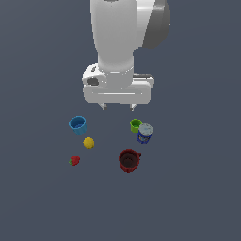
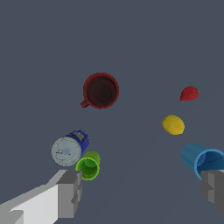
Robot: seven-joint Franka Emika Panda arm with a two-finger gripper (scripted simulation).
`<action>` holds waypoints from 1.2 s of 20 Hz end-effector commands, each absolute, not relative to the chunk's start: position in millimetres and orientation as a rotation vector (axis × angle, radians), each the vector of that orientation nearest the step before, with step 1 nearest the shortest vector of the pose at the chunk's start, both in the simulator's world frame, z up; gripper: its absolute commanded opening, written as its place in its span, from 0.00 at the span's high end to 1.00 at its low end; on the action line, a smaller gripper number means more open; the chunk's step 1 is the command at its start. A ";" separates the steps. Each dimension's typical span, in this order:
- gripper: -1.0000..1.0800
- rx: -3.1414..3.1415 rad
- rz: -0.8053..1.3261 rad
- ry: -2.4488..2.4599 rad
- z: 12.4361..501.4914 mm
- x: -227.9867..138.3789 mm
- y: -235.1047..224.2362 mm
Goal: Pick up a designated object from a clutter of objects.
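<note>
The small yellow lemon-like ball point(image 1: 88, 142) lies on the dark floor between the blue cup point(image 1: 77, 124) and the red strawberry point(image 1: 74, 160). In the wrist view the ball point(image 2: 173, 124) sits near the strawberry point(image 2: 189, 93) and the blue cup point(image 2: 202, 160). My gripper point(image 1: 117, 106) hangs open and empty above the clutter, behind the ball and toward the exterior view's right of it. Its fingers point(image 2: 70, 192) stand wide apart in the wrist view.
A green cup point(image 1: 135, 124) and a blue-and-white can point(image 1: 145, 133) stand together on the exterior view's right. A dark red mug point(image 1: 129, 160) stands in front of them. In the wrist view they show as the green cup point(image 2: 89, 166), the can point(image 2: 69, 148) and the mug point(image 2: 100, 90).
</note>
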State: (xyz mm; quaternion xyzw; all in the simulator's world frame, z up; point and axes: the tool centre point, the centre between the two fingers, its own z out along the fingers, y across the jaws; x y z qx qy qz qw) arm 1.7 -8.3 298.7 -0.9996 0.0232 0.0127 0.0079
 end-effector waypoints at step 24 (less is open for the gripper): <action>0.04 -3.106 0.022 0.078 254.0 10.0 -27.3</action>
